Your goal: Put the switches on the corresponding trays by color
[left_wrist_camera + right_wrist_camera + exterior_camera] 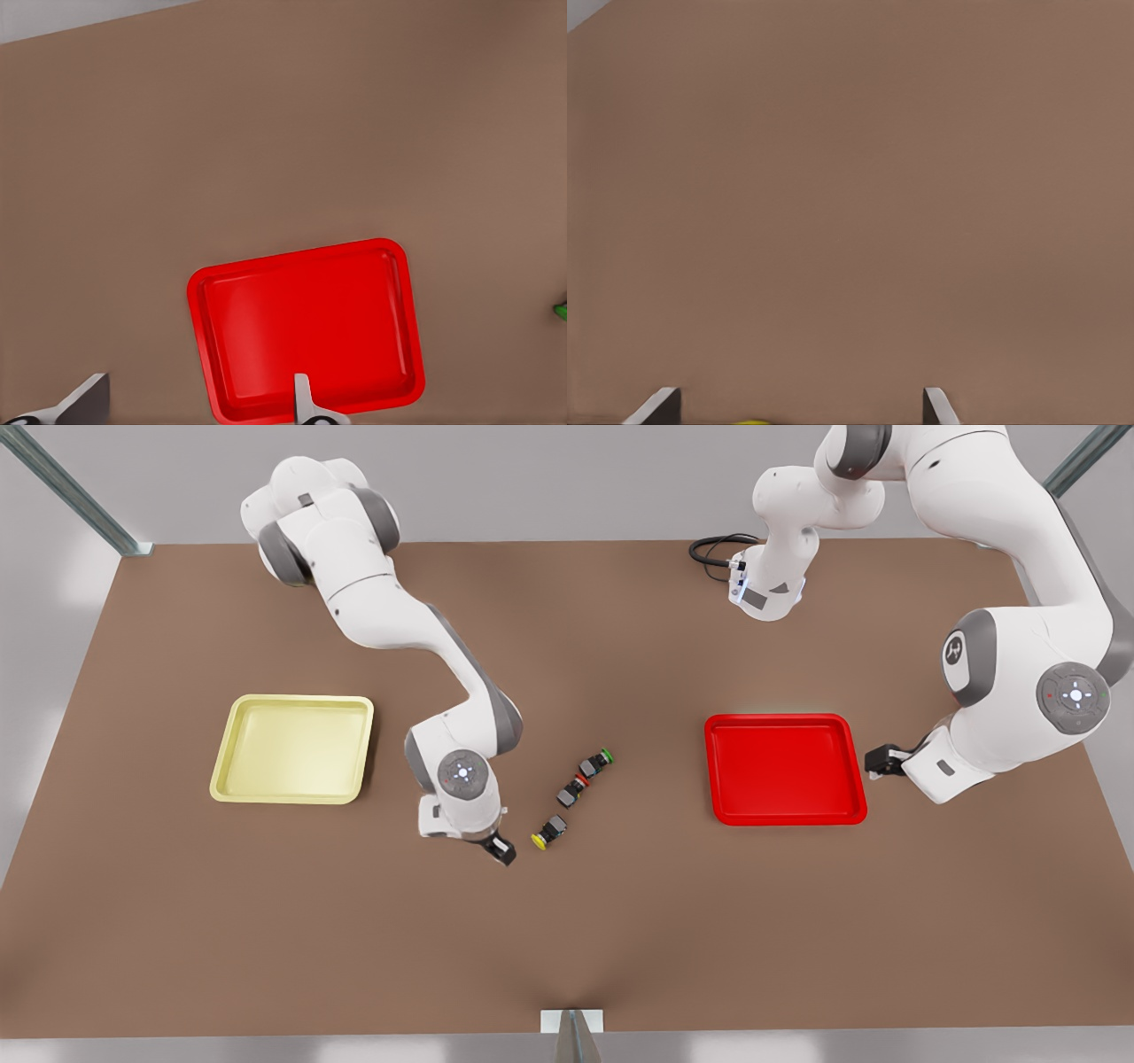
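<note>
Three switches lie in a diagonal row mid-table: yellow-capped (pixel 549 833), red-capped (pixel 572 788) and green-capped (pixel 596 763). The pale yellow tray (pixel 294 748) sits toward the front view's left and the red tray (pixel 784 769) toward its right; neither holds anything. My right gripper (pixel 502 852) hangs low just left of the yellow switch, open; a sliver of the yellow cap (pixel 751 422) shows between its fingers (pixel 660 403). My left gripper (pixel 879 761) waits open beside the red tray's right rim, looking across the red tray (pixel 306 323) to a speck of the green cap (pixel 562 310).
A black cable (pixel 713 549) coils at the back of the brown table (pixel 567 939). Metal frame posts stand at the back corners and a bracket (pixel 572 1020) at the front edge. Bare tabletop spans the front.
</note>
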You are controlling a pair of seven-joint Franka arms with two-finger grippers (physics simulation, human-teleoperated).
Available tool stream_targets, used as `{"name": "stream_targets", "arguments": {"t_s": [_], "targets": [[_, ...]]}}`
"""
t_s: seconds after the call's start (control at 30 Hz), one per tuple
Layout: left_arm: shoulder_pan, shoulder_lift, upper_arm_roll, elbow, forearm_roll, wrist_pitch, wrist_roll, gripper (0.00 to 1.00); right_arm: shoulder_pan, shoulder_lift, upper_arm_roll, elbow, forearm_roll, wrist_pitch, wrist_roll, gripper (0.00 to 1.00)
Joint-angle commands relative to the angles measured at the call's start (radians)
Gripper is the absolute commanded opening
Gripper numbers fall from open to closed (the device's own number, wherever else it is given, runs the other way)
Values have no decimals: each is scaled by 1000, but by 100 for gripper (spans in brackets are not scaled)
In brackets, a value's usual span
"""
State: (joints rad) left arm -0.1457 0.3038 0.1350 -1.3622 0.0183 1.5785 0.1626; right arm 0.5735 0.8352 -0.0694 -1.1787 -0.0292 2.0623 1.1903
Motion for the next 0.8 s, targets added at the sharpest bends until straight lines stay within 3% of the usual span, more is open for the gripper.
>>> {"name": "stream_targets", "arguments": {"t_s": [0.0, 0.23, 0.77], "targets": [[0, 0, 0, 0, 0, 0, 0, 100, 3, 15, 0, 14, 0, 7, -9, 100], [0, 1, 0, -2, -1, 5, 2, 100, 91, 136, 26, 50, 2, 76, 71, 100], [8, 0, 6, 0, -11, 2, 6, 100, 137, 209, 42, 68, 8, 165, 143, 100]]}}
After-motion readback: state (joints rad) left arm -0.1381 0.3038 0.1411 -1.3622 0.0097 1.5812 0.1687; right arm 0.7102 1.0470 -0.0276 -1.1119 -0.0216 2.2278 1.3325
